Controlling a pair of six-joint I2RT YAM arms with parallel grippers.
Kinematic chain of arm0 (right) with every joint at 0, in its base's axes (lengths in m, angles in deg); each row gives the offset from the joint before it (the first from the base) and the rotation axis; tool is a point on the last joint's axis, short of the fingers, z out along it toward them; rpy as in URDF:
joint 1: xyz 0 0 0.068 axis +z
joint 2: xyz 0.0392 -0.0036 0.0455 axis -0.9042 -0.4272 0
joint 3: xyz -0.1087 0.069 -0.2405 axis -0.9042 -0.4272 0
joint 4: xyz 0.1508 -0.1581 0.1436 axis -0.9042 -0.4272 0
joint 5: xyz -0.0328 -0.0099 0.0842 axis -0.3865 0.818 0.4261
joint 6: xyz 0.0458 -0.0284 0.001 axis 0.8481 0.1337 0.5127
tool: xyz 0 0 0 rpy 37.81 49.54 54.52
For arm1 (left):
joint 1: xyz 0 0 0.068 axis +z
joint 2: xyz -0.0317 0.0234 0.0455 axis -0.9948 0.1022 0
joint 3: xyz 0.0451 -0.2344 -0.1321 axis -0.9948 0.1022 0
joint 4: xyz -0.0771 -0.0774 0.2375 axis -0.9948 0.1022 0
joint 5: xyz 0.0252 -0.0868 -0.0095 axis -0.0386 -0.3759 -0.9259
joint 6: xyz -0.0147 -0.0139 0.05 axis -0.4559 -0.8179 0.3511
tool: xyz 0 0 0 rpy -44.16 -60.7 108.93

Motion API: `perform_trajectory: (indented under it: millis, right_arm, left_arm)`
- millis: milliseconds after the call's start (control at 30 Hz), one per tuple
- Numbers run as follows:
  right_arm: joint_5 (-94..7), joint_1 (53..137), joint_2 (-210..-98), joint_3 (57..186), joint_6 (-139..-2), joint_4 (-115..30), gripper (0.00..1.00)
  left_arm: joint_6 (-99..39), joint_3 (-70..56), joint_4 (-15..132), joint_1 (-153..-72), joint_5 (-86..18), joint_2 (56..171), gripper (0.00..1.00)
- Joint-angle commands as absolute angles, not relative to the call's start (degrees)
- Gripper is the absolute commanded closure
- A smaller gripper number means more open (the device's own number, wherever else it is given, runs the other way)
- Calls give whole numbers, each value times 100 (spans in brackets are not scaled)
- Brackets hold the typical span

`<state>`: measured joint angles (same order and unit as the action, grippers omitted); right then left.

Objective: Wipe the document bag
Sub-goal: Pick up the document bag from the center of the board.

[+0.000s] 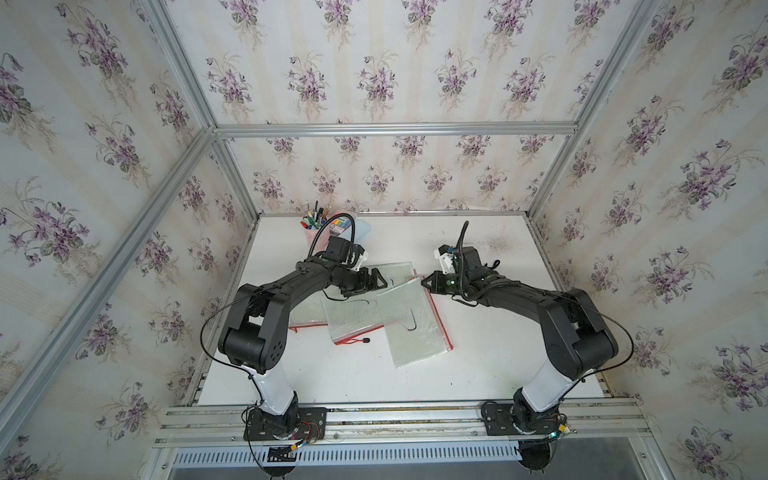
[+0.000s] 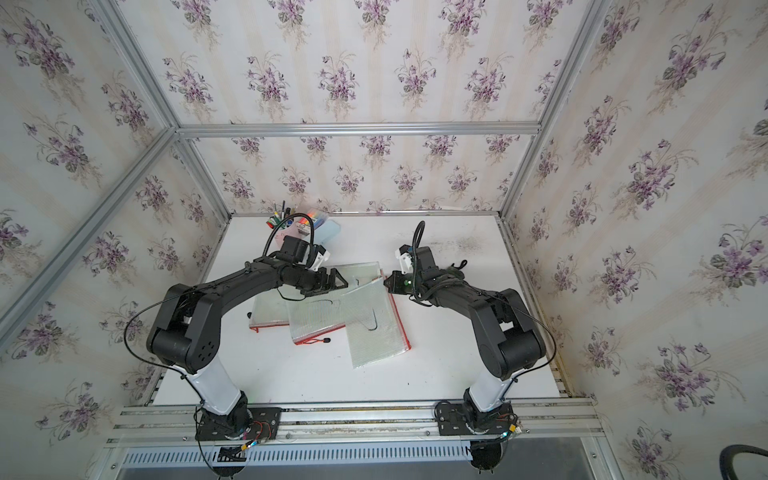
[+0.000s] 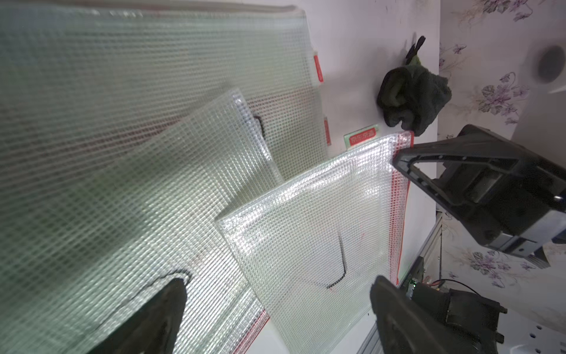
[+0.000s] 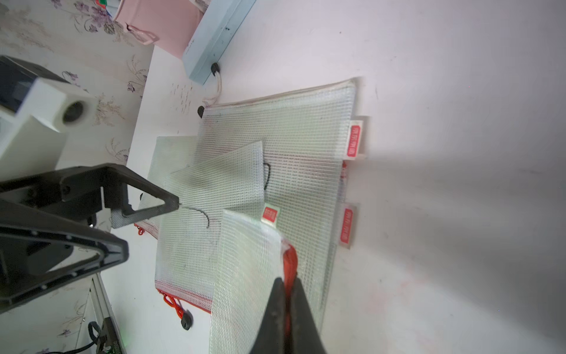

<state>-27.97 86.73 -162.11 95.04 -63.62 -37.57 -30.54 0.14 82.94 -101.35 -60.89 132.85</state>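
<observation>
The right gripper (image 4: 286,283) is pinched shut on the red zip edge of the document bag (image 1: 415,328), which lies topmost on the pile of bags (image 1: 353,320). The left gripper (image 1: 379,281) hangs over that pile, spread wide and empty.

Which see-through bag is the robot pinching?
The top bag nearest the right arm: the right gripper is shut on its red zipper corner, which is raised. The other bags lie flat.

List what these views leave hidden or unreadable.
Dark cloth: nearly hidden behind the right arm in both top views.
Red label: print too blurred to read, right wrist view.
Lowest bag: mostly covered by left arm and other bags, top views.
Pink cup: cropped, right wrist view.
</observation>
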Motion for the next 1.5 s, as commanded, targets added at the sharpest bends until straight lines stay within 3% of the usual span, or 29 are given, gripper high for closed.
perform_trajectory:
  millis: [0, 167, 467, 967, 1033, 1233, 1467]
  right_arm:
    - [-2645, 8552, -16222, 9306, -6156, -3472, 100]
    - [-2644, 8490, -16392, 9151, -6206, -3487, 100]
    - [-1599, 8494, -15372, 9049, -6018, -2841, 100]
    - [-1044, 8098, -15195, 8705, -5107, -2348, 100]
    - [-996, 8073, -15345, 8677, -5053, -2325, 100]
    - [-988, 7896, -15706, 8664, -4798, -2197, 100]
    - [-903, 7767, -16047, 8658, -4709, -2165, 100]
  left_arm:
    - [-3215, -59, 8257, -10298, -6413, 13535, 5]
    - [-3096, -390, 8645, -10639, -6341, 13930, 5]
    - [-3261, -273, 8101, -10681, -6747, 13849, 3]
    - [-4967, 839, 4379, -10660, -7799, 13971, 3]
    - [-5214, 912, 3962, -10666, -7842, 13997, 7]
    - [-5544, 884, 3384, -10705, -8025, 14137, 37]
    - [-5275, 589, 3873, -10815, -8069, 14345, 41]
